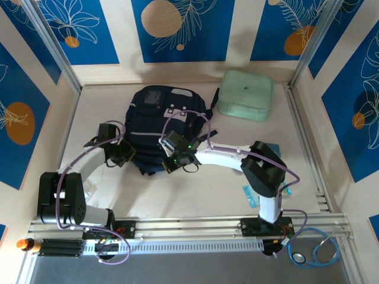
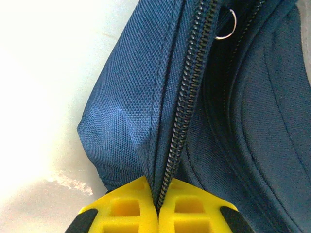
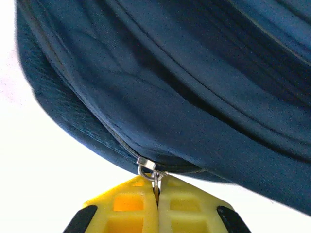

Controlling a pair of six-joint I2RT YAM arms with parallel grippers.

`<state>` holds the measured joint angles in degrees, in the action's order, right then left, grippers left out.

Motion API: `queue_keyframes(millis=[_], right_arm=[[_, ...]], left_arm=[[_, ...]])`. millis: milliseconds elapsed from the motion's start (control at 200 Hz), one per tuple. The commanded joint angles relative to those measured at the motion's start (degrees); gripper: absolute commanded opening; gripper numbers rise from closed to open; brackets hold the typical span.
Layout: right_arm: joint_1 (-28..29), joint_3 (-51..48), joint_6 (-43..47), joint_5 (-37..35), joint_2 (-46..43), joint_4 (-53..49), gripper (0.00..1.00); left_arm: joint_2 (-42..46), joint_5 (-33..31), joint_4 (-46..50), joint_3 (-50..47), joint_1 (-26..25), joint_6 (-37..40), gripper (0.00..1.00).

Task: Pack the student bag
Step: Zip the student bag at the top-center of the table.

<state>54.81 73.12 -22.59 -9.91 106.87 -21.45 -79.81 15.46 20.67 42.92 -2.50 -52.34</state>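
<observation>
My left pincer (image 2: 157,196) is closed on the fabric edge beside the black zip teeth (image 2: 187,97) at the near-left corner of the large dark navy fabric backpack (image 1: 169,115). The backpack lies in the middle of the surface (image 1: 207,189), its long axis pointing away from the arms. Just to the right, my right pincer (image 3: 156,188) is clamped on the small metal zip pull (image 3: 147,166). I judge the pull must travel along that near edge.

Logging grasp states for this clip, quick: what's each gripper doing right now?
Left gripper: closed, pinching the student bag at its zipper seam.
Right gripper: closed on the zipper pull.
</observation>
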Motion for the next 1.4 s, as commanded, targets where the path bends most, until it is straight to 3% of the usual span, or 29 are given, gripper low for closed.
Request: queue_keyframes(millis=[0,540,825,1080,1390], right_arm=[[-1.97,-5.01,-0.71,-6.77,-3.42,-6.00,0.00],[-13.18,-11.33,6.82,-8.52,-6.61,3.57,0.00],[-22.28,-13.07,13.26,-3.12,-5.47,11.98,0.05],[-28.39,-8.51,12.72,2.73,-1.29,12.38,0.09],[-31.59,-4.13,7.66,1.39,1.35,8.29,0.21]], left_arm=[[0.24,-2.74,-0.70,2.65,0.31,2.30,0.00],[1.17,-4.30,3.56,3.73,0.31,6.25,0.00],[0.29,-3.60,6.43,5.14,0.57,9.65,0.00],[0.25,-2.19,7.88,6.10,0.66,12.74,0.00],[1.13,-1.62,10.02,6.84,0.57,15.75,0.00]])
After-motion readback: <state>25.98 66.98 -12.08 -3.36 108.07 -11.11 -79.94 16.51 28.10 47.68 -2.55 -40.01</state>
